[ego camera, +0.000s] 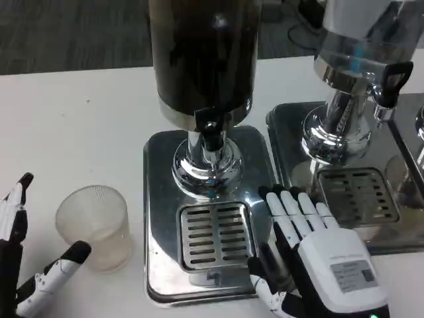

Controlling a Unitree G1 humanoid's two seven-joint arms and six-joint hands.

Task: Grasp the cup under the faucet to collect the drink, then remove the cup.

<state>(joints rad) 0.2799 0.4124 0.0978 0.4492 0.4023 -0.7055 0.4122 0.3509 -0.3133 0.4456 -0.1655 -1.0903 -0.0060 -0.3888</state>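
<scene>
A clear plastic cup [94, 227] stands upright on the white table, left of the dispenser's drip tray [215, 236]. The dark drink dispenser [203, 53] towers behind it, its black faucet [211, 131] over the slotted grate. My left hand [26, 265] is at the lower left, open, its thumb close to the cup's lower left side and its fingers spread to the left of the cup. My right hand [315, 255] lies flat and open on the right edge of the steel base, holding nothing.
A second dispenser [358, 73] with its own steel base and grate [358, 193] stands at the right, close to my right hand. Bare white table stretches to the left and behind the cup.
</scene>
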